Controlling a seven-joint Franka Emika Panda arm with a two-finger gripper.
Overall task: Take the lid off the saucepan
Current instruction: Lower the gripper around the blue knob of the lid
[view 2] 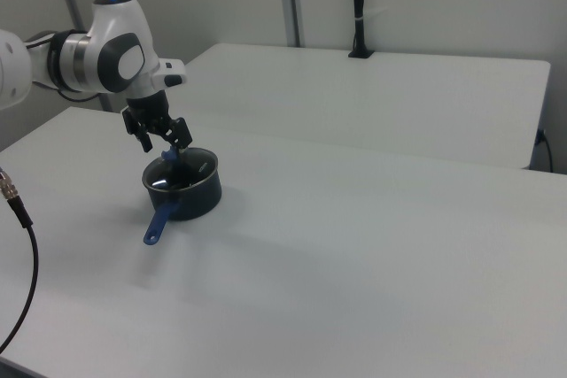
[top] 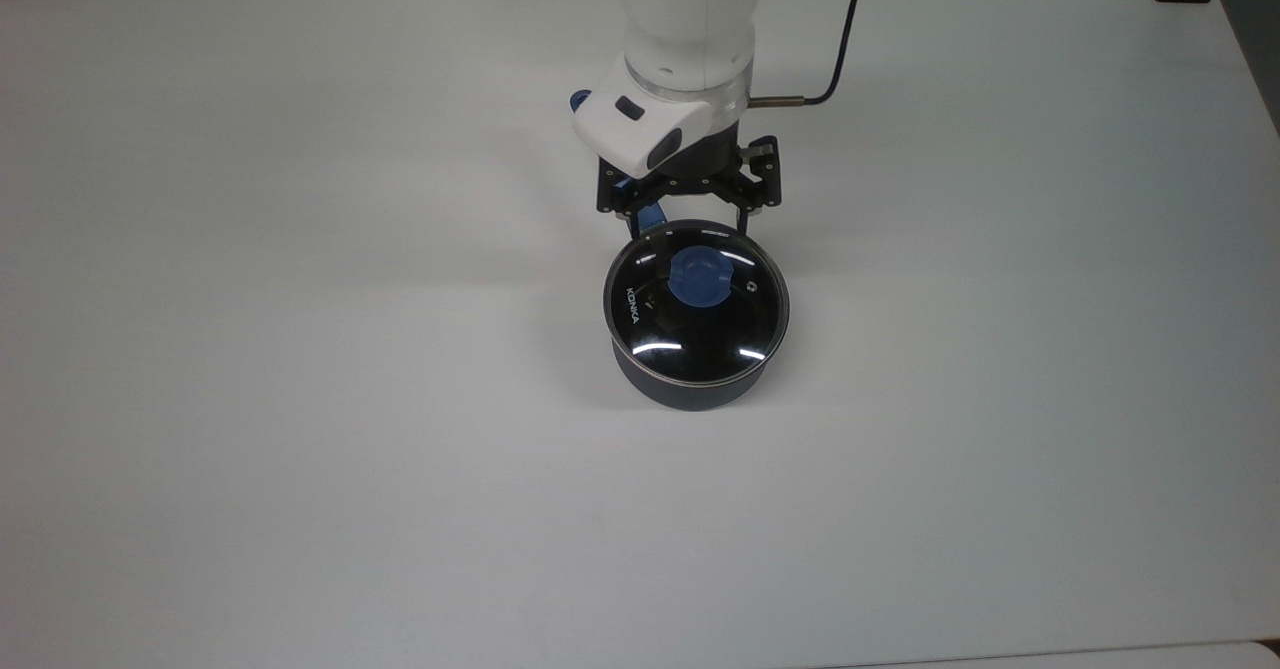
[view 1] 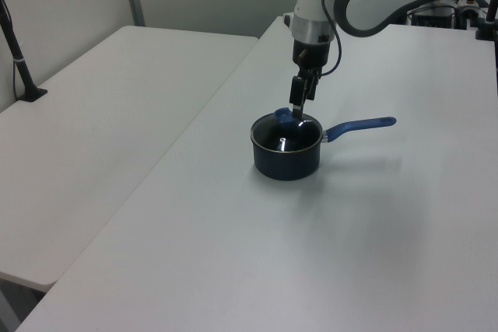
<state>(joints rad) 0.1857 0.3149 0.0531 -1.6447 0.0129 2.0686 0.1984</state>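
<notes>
Glass is what I'm about to handle, so I treat the lid (top: 697, 304) as rigid, smooth and breakable: moderately heavy for its size, slick on the dome, and likely to chip or crack if it slides off and drops. The only sensible hold I see is the blue knob (top: 699, 277) at its centre; the thin metal rim offers my fingers little purchase. I'd close on the knob squarely and lift straight up so the disc doesn't tilt and scrape the saucepan (top: 693, 389).

The lid sits flat and closed on the pan, near the middle of the white table (top: 300, 399), clear enough that the black interior shows through, with white lettering on the top view's left side. The pan's long blue handle (view 1: 359, 124) points to the left view's right.

My gripper (top: 690, 217) hangs spread wide and empty, just above the lid's edge on the handle side, though I can't be sure of its height from the top view.
</notes>
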